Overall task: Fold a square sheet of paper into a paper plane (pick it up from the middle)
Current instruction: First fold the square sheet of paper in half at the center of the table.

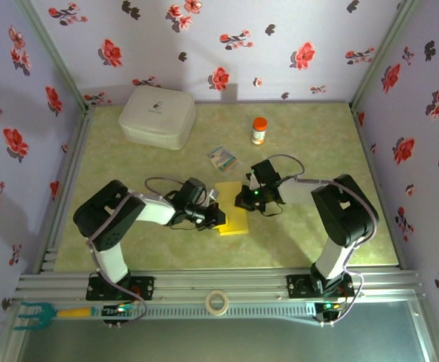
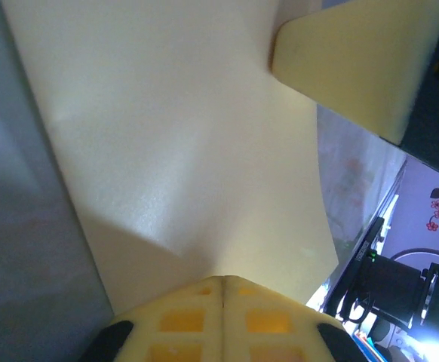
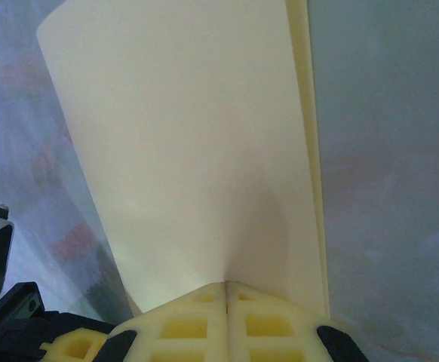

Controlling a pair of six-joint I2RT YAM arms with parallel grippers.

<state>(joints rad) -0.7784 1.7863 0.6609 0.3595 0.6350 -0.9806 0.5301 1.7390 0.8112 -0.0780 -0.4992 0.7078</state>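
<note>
Pinched shut on the square sheet of paper (image 1: 233, 219) at its 9 o'clock edge by left gripper (image 1: 219, 216); likewise at 1 o'clock by right gripper (image 1: 244, 200).

We see the thin yellow sheet of paper (image 1: 233, 217) doubled over into a narrow upright rectangle near the table's middle. Its smooth, pale layers show along one edge, and one corner curls. The left gripper (image 1: 218, 216) and the right gripper (image 1: 244, 200) pinch it from opposite sides.

square sheet of paper (image 2: 189, 151): cut off at top | packet (image 1: 222, 157): print unreadable
</note>
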